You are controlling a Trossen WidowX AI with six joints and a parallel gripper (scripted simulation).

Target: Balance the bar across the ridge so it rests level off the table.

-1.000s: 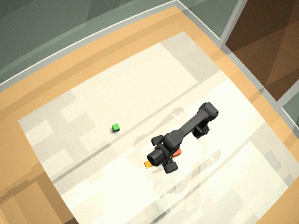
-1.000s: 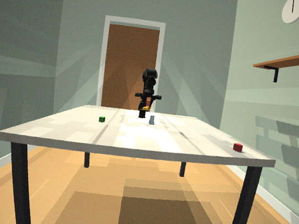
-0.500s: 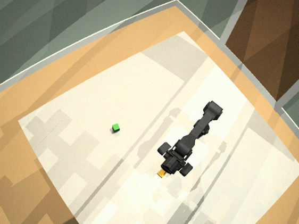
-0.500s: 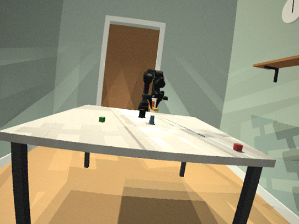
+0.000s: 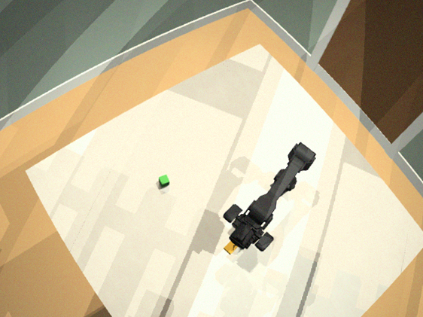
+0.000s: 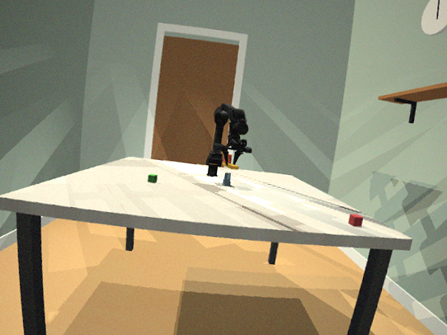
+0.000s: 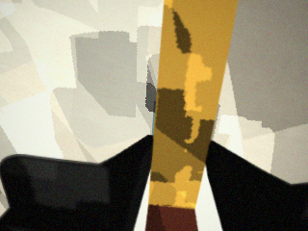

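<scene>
The yellow bar (image 5: pixel 229 247) (image 6: pixel 233 166) (image 7: pixel 194 72) is held above the table, with a dark red block (image 6: pixel 229 157) (image 7: pixel 170 219) at its arm-side end. My gripper (image 6: pixel 230 163) (image 7: pixel 179 144) is shut on the bar, one finger on each side. The blue-grey ridge (image 6: pixel 227 179) stands upright on the table, below the bar and nearer the exterior camera in that view. A dark sliver beside the bar in the wrist view seems to be the ridge. In the top view the arm hides the ridge and most of the bar.
A green cube (image 5: pixel 164 180) (image 6: pixel 152 178) lies on the pale table (image 5: pixel 191 131) (image 6: pixel 123 203), left of the arm. A red cube (image 6: pixel 355 220) lies near the table's right corner in the exterior view. The arm's base stands behind the ridge there.
</scene>
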